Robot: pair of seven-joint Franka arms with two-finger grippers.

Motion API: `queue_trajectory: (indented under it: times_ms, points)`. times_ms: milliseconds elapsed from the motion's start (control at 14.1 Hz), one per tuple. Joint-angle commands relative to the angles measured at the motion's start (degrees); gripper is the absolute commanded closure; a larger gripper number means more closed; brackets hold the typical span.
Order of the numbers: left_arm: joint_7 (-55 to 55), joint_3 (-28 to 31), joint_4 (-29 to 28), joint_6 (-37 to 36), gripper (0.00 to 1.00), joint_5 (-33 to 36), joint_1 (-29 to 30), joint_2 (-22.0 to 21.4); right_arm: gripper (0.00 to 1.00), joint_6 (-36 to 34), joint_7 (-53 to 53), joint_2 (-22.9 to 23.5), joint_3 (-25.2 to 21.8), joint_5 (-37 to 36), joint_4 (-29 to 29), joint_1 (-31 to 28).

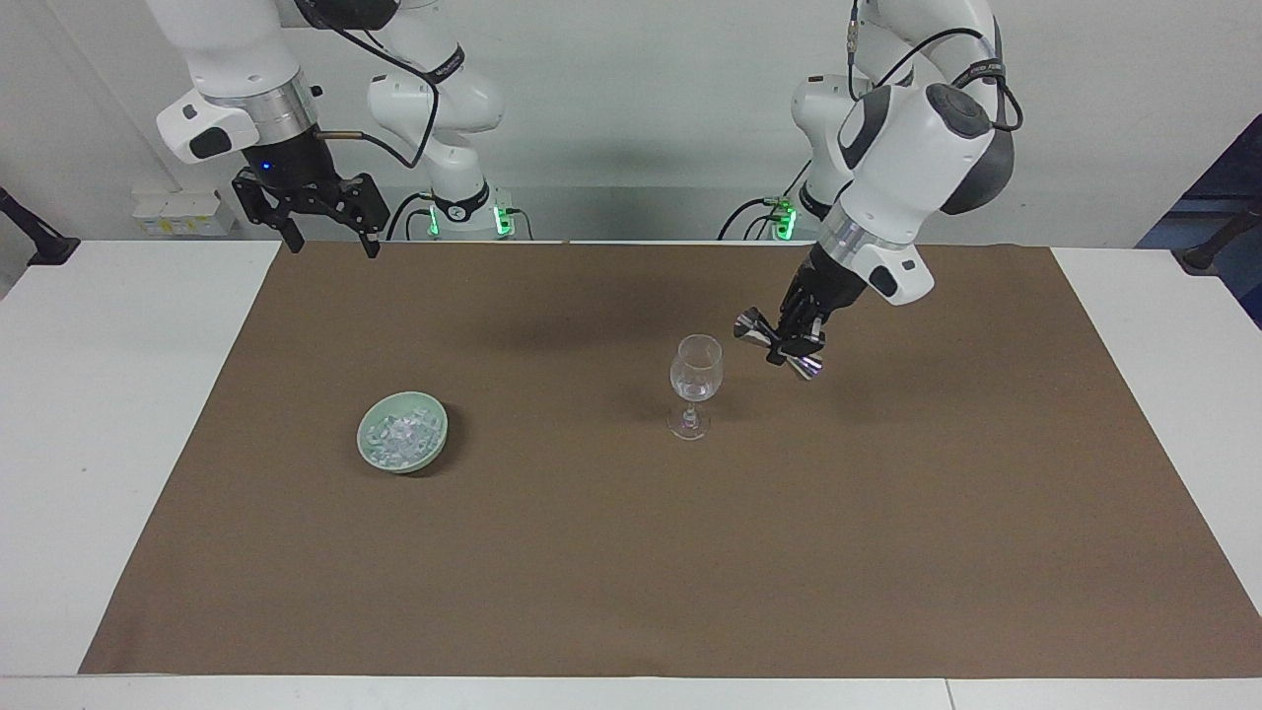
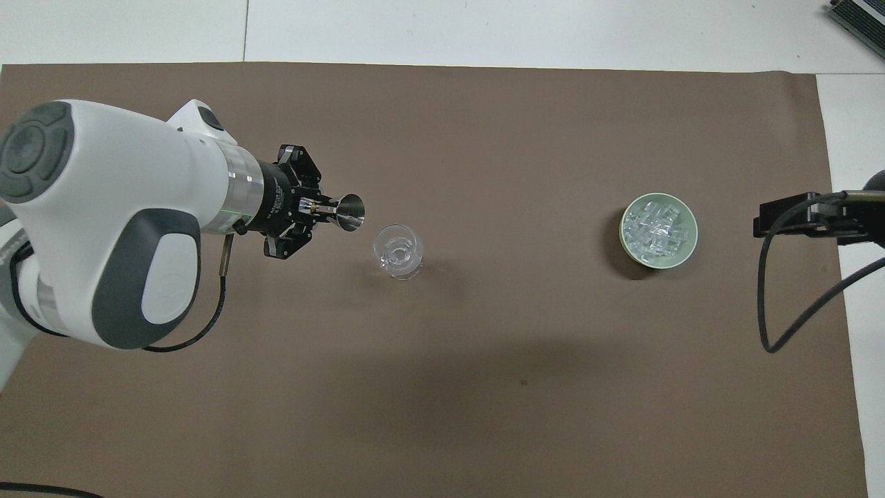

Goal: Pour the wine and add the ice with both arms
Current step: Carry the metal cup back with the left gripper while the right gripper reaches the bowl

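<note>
A clear wine glass [image 1: 696,384] [image 2: 397,250] stands upright mid-mat. My left gripper [image 1: 795,341] [image 2: 314,211] is shut on the waist of a shiny metal jigger [image 1: 779,344] [image 2: 346,211], held tilted in the air just beside the glass toward the left arm's end, clear of the rim. A heap of ice [image 1: 399,432] [image 2: 657,228] fills a pale green bowl [image 1: 367,452] [image 2: 686,254] toward the right arm's end. My right gripper [image 1: 327,212] hangs open, high over the mat's edge at the right arm's end; only its black body [image 2: 795,217] shows in the overhead view.
A brown mat [image 1: 631,572] covers most of the white table [image 1: 118,414]. Black cable [image 2: 781,304] loops down from the right gripper past the bowl. A dark object [image 2: 857,17] lies at the table's corner, farthest from the robots.
</note>
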Motion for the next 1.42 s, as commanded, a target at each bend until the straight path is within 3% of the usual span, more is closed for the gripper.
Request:
queue_trajectory:
  times_ms: [0,425,850,1346]
  points:
    - [5.3,-0.4,-1.5,-2.9,1.00,-8.3,6.1,-1.1,0.00,3.1,-1.5,-1.7,-0.5,1.4,-3.9,-0.1]
    - [14.7,-0.4,-5.5,-4.0,1.00,-24.4,16.4,-0.1,0.00,10.5,-3.1,0.5,-0.5,1.4,-8.7,-1.1]
    - [25.2,-0.3,-12.2,-4.0,1.00,-38.1,21.4,2.2,0.00,23.0,-3.2,7.3,-0.6,1.3,-13.6,-1.7]
    - [25.4,-0.3,-15.4,-4.3,1.00,-44.4,28.2,5.0,0.00,34.4,-3.3,12.9,-0.5,1.3,-18.3,-1.6]
